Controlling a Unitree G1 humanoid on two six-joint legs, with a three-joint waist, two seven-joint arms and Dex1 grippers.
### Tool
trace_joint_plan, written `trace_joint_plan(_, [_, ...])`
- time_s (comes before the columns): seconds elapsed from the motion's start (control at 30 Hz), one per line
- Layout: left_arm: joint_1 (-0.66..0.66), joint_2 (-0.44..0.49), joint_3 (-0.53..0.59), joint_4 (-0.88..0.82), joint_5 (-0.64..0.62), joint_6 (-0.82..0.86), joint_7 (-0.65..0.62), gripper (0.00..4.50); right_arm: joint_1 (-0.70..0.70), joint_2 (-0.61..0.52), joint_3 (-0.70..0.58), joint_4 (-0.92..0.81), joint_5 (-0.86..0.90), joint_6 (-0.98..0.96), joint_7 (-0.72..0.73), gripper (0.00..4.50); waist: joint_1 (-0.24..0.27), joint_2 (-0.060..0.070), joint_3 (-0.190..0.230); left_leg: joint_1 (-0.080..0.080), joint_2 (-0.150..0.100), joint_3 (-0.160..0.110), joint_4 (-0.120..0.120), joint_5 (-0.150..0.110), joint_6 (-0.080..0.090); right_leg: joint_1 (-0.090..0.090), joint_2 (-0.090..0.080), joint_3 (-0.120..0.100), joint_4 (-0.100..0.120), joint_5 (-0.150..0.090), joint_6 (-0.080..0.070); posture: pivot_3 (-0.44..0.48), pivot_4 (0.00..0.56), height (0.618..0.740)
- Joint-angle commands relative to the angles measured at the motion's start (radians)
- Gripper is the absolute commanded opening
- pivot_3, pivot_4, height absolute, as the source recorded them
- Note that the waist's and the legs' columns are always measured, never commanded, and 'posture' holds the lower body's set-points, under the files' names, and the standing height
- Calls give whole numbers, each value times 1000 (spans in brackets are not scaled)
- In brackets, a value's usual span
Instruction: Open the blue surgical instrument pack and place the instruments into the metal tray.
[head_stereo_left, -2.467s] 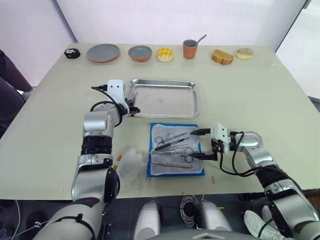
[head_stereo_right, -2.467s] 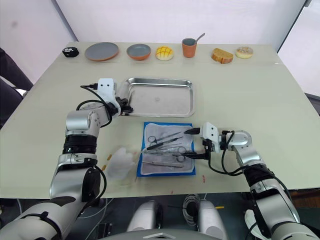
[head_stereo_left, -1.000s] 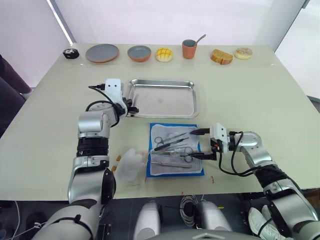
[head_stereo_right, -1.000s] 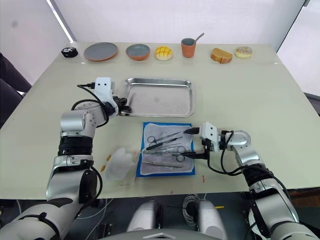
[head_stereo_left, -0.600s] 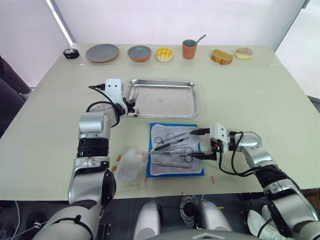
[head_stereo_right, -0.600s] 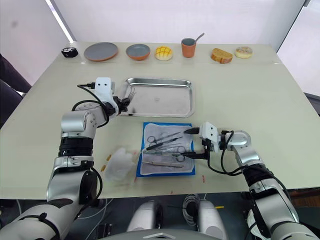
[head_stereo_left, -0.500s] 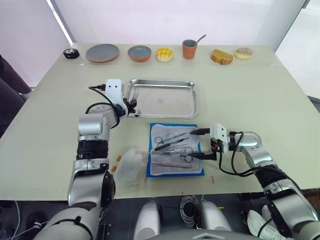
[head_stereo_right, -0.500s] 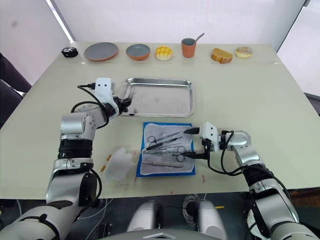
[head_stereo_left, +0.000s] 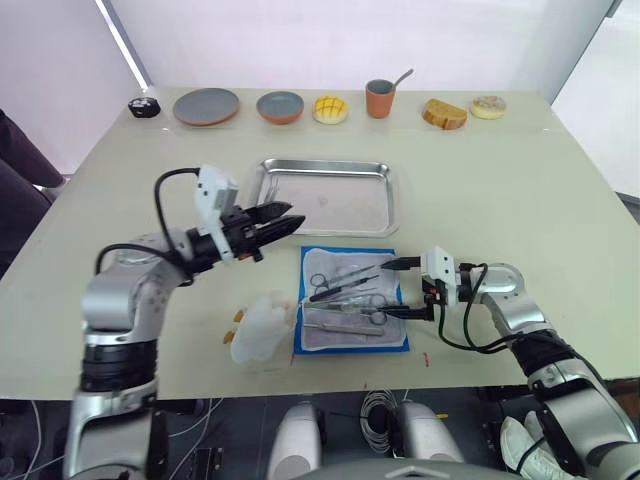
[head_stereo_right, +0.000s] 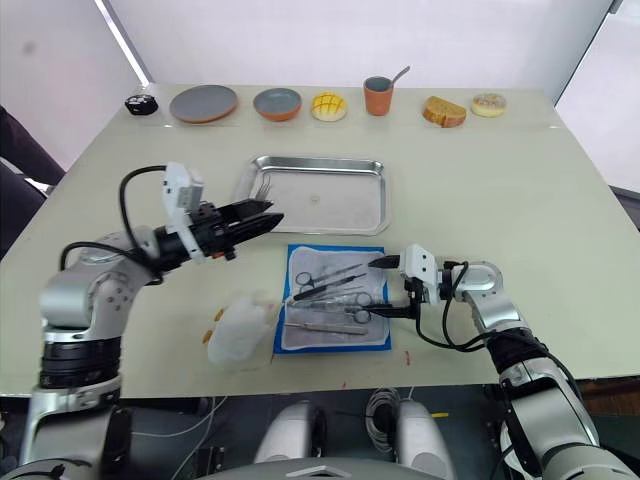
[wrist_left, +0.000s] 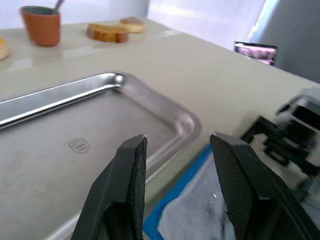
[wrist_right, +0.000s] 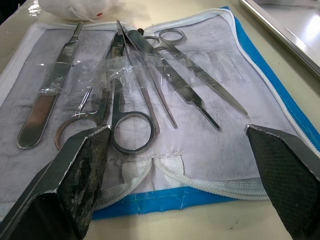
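— What did you have in front of you on the table?

— You had the blue surgical instrument pack (head_stereo_left: 352, 299) lying flat and unzipped near the table's front edge, its pale grey-white lining facing up inside a blue border.

— And the instruments (wrist_right: 145, 85)?

— You saw most of them lying on that lining: silver scissors with ring handles, slim forceps and a flat-handled tool, some crossing one another under clear film.

— Where was the metal tray (head_stereo_left: 325, 197)?

— You saw it just behind the pack, farther from you, a shallow shiny steel rectangle with rounded corners, flat on the table, a pair of forceps inside it at the left end.
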Motion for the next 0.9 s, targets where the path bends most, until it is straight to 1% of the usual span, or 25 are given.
trace_joint_plan(0.03, [54, 81, 51, -30, -74, -33, -157, 2113, 32, -25, 15, 54, -56, 31, -13, 4500, 2, 0, 0, 0, 0, 0, 0, 0, 0, 0, 0, 0, 0, 0, 0, 0, 150, 740])
trace_joint_plan(0.1, [98, 135, 59, -5, -62, -78, -225, 2113, 32, -28, 12, 52, -51, 30, -5, 4500, 4, 0, 0, 0, 0, 0, 0, 0, 0, 0, 0, 0, 0, 0, 0, 0, 150, 740])
trace_joint_plan(0.13, [115, 154, 62, 5, -56, -98, -250, 2653, 33, -29, 11, 52, -49, 29, -1, 4500, 4, 0, 0, 0, 0, 0, 0, 0, 0, 0, -1, -1, 0, 0, 0, 0, 150, 740])
trace_joint_plan(0.17, [129, 170, 67, 14, -56, -109, -269, 2904, 33, -29, 10, 50, -47, 29, 2, 4500, 4, 1, 1, 0, 0, 0, 0, 0, 0, 0, -1, 0, 0, 0, 0, 0, 150, 740])
trace_joint_plan(0.2, [155, 198, 80, 42, -45, -129, -296, 3478, 31, -31, 9, 53, -45, 25, 12, 4500, 4, 1, 1, 0, 0, 0, 0, 0, 0, 0, -1, 0, 0, 0, 0, 0, 150, 740])
trace_joint_plan(0.23, [171, 216, 88, 63, -38, -144, -313, 3847, 29, -33, 8, 55, -43, 22, 19, 4500, 4, 2, 1, 0, 0, 1, 0, 0, 0, 0, -1, 0, 0, 0, 0, 0, 150, 740])
trace_joint_plan(0.27, [185, 230, 99, 80, -39, -152, -327, 4423, 26, -33, 7, 60, -42, 16, 25, 4500, 5, 2, 1, 0, 0, 1, 0, 0, 0, 0, -1, 0, 0, 0, 0, 0, 150, 740])
trace_joint_plan(0.5, [224, 277, 112, 97, -40, -183, -362, 4471, 14, -25, -5, 75, -25, 5, 70, 4500, 15, 3, 2, -1, 0, 1, 0, 0, 1, -1, -2, -1, 0, 0, 0, 0, 150, 740])
trace_joint_plan(0.6, [197, 267, 93, 41, -32, -171, -295, 4471, 13, -23, -7, 75, -24, 0, 73, 4500, 19, 3, 2, -1, 0, 1, 0, 0, 1, -1, -2, 0, 0, 0, 0, 0, 150, 740])
trace_joint_plan(0.7, [162, 241, 26, -56, 27, -163, -170, 4471, 13, -21, -15, 72, -17, 6, 81, 4500, 24, 3, 2, -2, 0, 2, 0, 0, 1, -1, -2, 0, 0, 0, 0, 0, 150, 740])
trace_joint_plan(0.8, [115, 225, -46, -158, 17, -62, -77, 4471, 12, -20, -22, 71, -16, 5, 83, 4500, 24, 3, 2, -2, 0, 2, 0, 0, 1, -1, -2, 1, 0, 0, 0, 0, 150, 740])
trace_joint_plan(0.83, [85, 218, -75, -182, 4, -5, -44, 4471, 10, -20, -23, 73, -18, 4, 82, 4500, 24, 3, 2, -2, 0, 2, 0, 0, 1, -1, -1, 1, 0, 0, 0, 0, 150, 740])
trace_joint_plan(0.9, [14, 193, -128, -191, -10, 78, 7, 4471, 7, -20, -25, 77, -20, 0, 80, 4500, 26, 3, 2, -2, 0, 2, 1, 0, 1, -1, -1, 1, 0, 0, 0, 0, 150, 740])
